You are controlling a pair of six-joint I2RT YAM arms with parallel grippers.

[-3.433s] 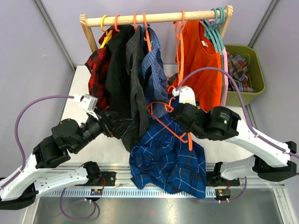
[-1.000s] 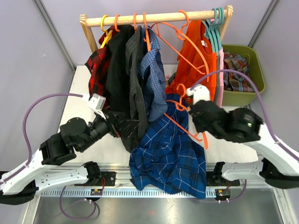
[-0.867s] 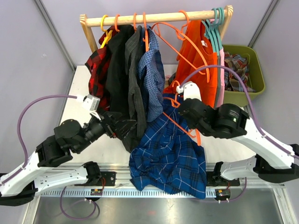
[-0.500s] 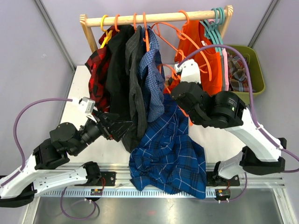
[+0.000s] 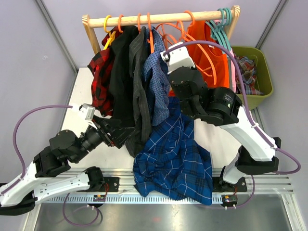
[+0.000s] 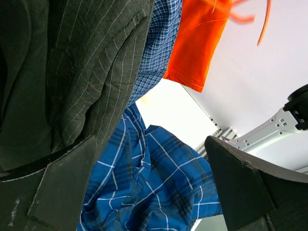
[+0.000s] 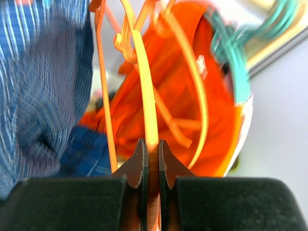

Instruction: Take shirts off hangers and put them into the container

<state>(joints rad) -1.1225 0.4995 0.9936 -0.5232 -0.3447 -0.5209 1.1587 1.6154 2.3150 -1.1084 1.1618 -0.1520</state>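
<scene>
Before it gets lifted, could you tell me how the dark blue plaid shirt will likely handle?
The dark blue plaid shirt is probably floppy: it lies crumpled and spills over the table edge. Grabbed at one spot, it would likely hang and drag. It looks light, thin cloth.

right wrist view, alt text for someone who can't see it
The right end effector is shut on an orange hanger running up the middle. Behind it hangs an orange shirt, with a blue check shirt at left and teal hangers at upper right.
</scene>
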